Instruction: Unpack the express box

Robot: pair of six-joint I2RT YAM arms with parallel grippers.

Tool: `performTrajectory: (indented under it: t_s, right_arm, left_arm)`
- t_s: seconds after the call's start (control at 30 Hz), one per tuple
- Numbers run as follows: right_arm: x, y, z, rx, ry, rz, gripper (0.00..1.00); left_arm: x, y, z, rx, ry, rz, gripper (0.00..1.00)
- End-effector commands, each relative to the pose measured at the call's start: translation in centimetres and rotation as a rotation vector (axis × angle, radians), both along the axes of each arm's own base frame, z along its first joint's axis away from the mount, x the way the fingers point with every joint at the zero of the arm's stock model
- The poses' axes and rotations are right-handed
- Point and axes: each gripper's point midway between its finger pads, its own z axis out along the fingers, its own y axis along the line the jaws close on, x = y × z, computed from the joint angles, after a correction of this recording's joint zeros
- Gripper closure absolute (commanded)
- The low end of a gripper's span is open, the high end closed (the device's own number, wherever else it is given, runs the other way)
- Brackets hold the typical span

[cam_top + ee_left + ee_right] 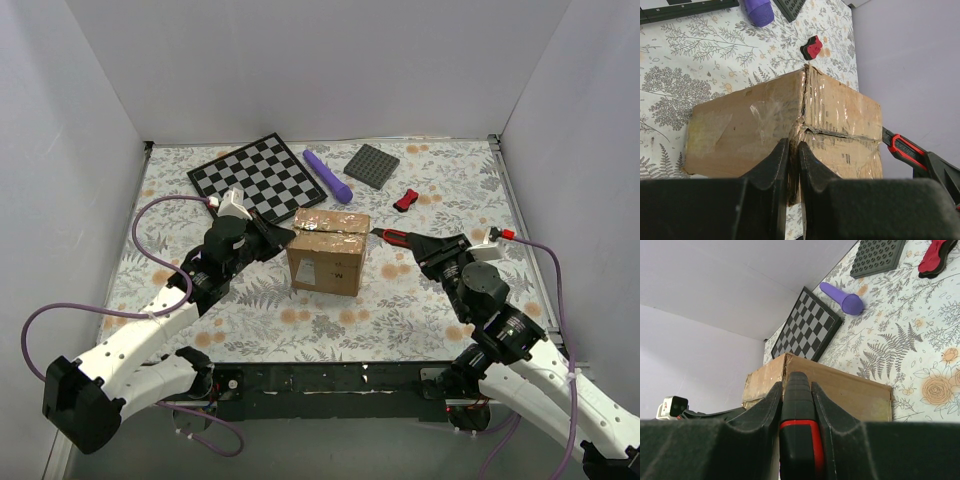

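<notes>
Two grippers meet the express box (328, 250), which sits mid-table on the floral cloth (420, 310), just in front of the chessboard (255, 178). The left gripper (794, 145) has its fingers all but together against the box's left top edge, where the taped seam ends, though whether any tape or flap is pinched between them I cannot tell. The right gripper (797, 385) is clamped on a red-and-black box cutter (393, 236) whose tip reaches the box's right top edge, and behind the box lie a purple cylinder (328, 175), a dark grey studded plate (372, 165) and a small red-and-black object (405, 200).
</notes>
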Motion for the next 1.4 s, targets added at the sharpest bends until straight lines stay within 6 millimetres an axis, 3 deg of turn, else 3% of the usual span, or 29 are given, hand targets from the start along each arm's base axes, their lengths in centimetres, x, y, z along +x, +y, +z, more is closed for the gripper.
performTrajectory:
  t_s: [0.0,0.23,0.67,1.13,1.37]
  right_arm:
    - [0.4,-0.1,2.5,0.080,-0.063,-0.025,0.99]
    - [0.1,-0.8,3.6,0.092,-0.089,-0.039,0.99]
    - [-0.3,-0.1,4.3,0.118,-0.114,0.004,0.99]
    - [-0.3,0.7,3.0,0.118,-0.080,0.039,0.99]
    - [-0.3,-0.3,3.6,0.110,-0.104,-0.002,0.99]
  left_arm:
    - [-0.1,0.6,1.1,-0.003,-0.032,0.020,1.00]
    - [-0.1,0.5,1.0,-0.004,-0.028,0.021,1.00]
    - [-0.1,0.5,0.8,-0.008,-0.021,0.025,1.00]
    - [-0.1,0.3,0.9,-0.018,-0.026,0.024,1.00]
    - [-0.2,0.4,0.7,-0.014,-0.023,0.027,1.00]
